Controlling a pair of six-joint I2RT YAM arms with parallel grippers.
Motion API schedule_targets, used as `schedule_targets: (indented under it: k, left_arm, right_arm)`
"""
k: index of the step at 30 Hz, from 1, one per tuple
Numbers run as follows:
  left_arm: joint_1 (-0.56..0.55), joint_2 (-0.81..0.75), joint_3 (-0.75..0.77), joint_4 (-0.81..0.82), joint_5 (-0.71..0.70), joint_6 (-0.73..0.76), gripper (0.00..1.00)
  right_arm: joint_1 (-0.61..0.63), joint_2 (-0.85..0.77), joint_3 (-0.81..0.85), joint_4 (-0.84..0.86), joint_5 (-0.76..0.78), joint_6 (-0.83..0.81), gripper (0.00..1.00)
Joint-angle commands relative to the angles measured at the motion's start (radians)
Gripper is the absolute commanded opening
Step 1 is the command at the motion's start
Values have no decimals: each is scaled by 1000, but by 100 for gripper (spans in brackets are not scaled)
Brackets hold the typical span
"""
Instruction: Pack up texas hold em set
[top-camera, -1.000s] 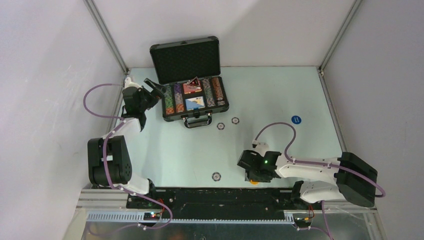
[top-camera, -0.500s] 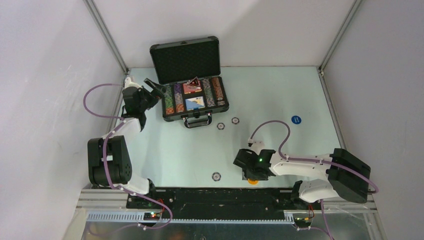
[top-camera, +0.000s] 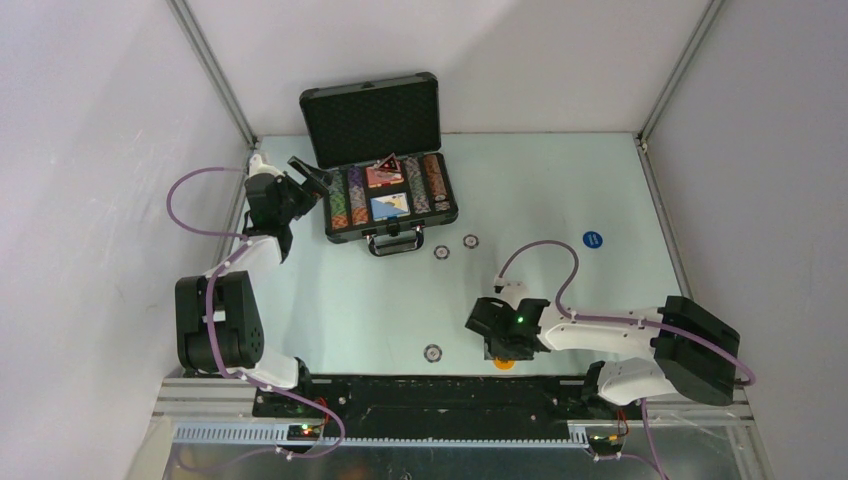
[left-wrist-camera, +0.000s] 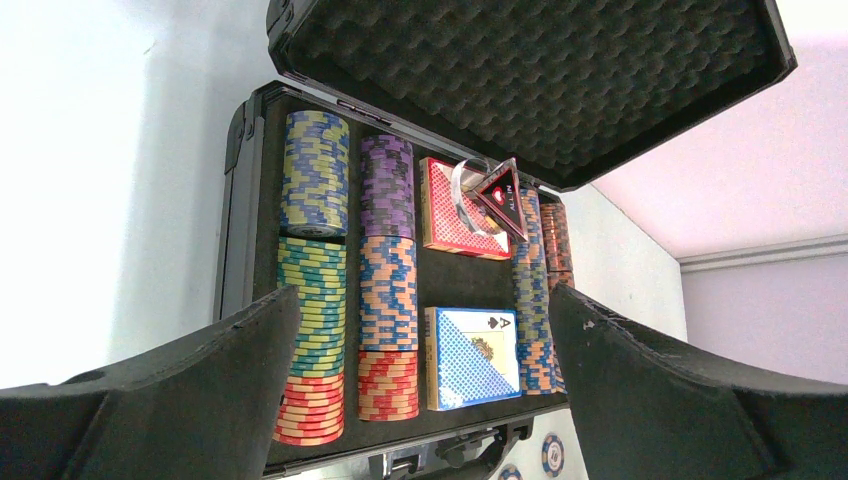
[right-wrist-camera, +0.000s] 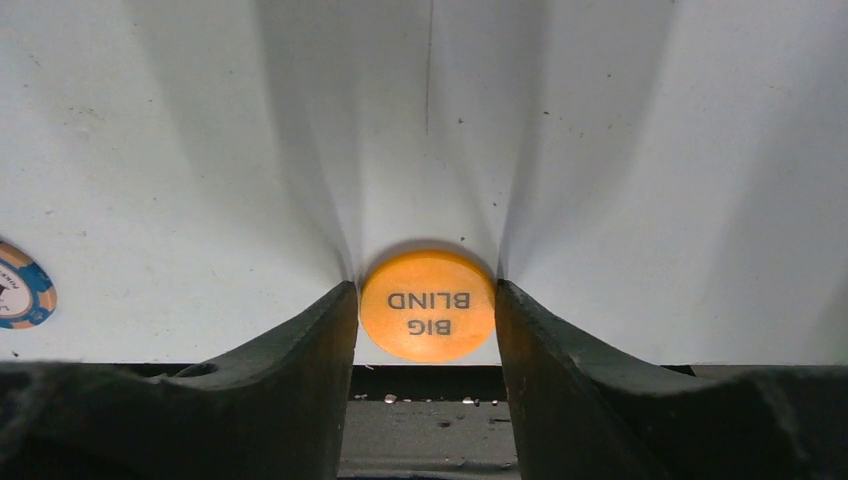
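Note:
The black briefcase (top-camera: 345, 234) stands open at the back of the table, its foam-lined lid (top-camera: 372, 118) upright. Inside lie rows of multicoloured chips (left-wrist-camera: 313, 300), a red-patterned deck (left-wrist-camera: 445, 210) with the dark triangular marker (left-wrist-camera: 503, 195) on it, and a blue deck (left-wrist-camera: 475, 355). My left gripper (top-camera: 310, 176) hovers open by the case's left end (left-wrist-camera: 422, 295), holding nothing. At the table's near edge my right gripper (top-camera: 503, 354) points down, and both fingers of the right gripper (right-wrist-camera: 425, 290) press the sides of the orange "BIG BLIND" button (right-wrist-camera: 428, 305), which lies flat.
Two loose chips (top-camera: 441, 252) (top-camera: 470, 241) lie just to the right of the case handle (top-camera: 396, 244). A third chip (top-camera: 432, 352) sits near the front edge, left of the right gripper. A blue round button (top-camera: 592, 239) lies at the right. The black base rail (top-camera: 420, 395) runs along the near edge.
The right arm has shifted a little to the left along the near edge, and its jaws have narrowed onto the orange button. The left arm has not moved.

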Motion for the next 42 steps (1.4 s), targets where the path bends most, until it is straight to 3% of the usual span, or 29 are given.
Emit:
schedule_targets:
  k: [1, 14, 33, 42]
  left_arm:
    - [-3, 1, 7, 37, 16, -13, 98]
    - [-3, 3, 7, 36, 16, -13, 98]
    - [-4, 2, 6, 37, 16, -14, 98]
    - [-5, -1, 6, 37, 16, -14, 98]
  right_arm:
    - [8, 56, -58, 54, -27, 16, 60]
    - [34, 105, -59, 44, -65, 1, 53]
    - [70, 144, -59, 34, -93, 8, 62]
    - [92, 162, -59, 24, -98, 22, 58]
